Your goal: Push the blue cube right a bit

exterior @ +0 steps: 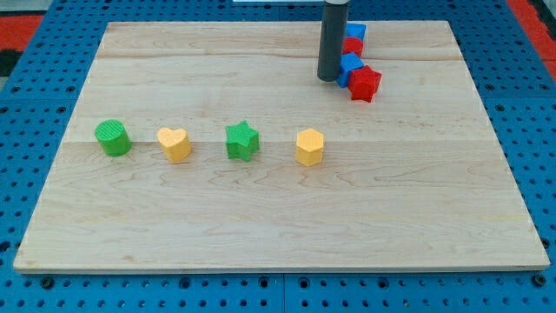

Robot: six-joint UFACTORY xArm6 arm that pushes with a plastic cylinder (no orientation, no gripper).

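The blue cube (351,66) sits near the view's top right of centre, in a tight cluster with a red star (366,83) just below-right of it. My dark rod comes down from the view's top, and my tip (328,78) rests on the board touching or almost touching the blue cube's left side. Behind the rod, a red block (351,46) and another blue block (357,32) line up toward the view's top; their shapes are partly hidden.
Across the middle of the wooden board (278,209) runs a row: a green cylinder (113,137), a yellow heart (175,143), a green star (242,141) and a yellow hexagonal block (309,147). A blue pegboard surrounds the board.
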